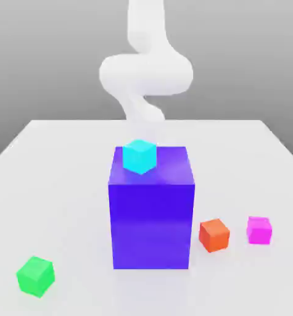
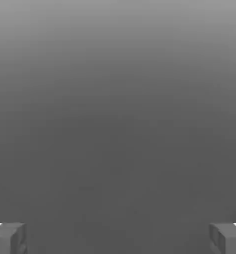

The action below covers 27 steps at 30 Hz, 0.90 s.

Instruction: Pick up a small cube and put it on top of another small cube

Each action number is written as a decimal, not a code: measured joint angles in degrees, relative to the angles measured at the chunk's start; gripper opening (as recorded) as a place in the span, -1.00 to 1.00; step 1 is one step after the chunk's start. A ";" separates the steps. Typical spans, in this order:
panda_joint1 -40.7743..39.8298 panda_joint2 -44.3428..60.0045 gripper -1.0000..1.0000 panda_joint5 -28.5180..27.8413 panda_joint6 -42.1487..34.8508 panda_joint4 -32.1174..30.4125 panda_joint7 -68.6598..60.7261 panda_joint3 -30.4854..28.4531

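Magenta-pink cube (image 1: pixel 259 229) on white tabletop (image 1: pixel 62 185), near right in exterior view, just right of orange-red cube (image 1: pixel 214 235). Green cube (image 1: pixel 36 276) near left, well apart from both. Cyan cube (image 1: pixel 139 155) atop big blue-violet block (image 1: pixel 151 216) at centre. White arm (image 1: pixel 145 74) behind block. Pincer (image 2: pixel 118 238) spread wide, pinching nothing, fingertips (image 2: pixel 8 237) at hand view's edges.
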 joint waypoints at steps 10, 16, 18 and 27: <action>15.51 21.22 0.00 3.32 12.76 -10.73 -18.84 3.56; 22.30 33.65 0.00 2.98 20.32 -17.06 -28.24 8.12; 25.28 37.83 0.00 1.52 22.87 -19.18 -30.41 9.81; 33.22 56.66 0.00 -10.35 36.24 -20.91 -27.78 4.99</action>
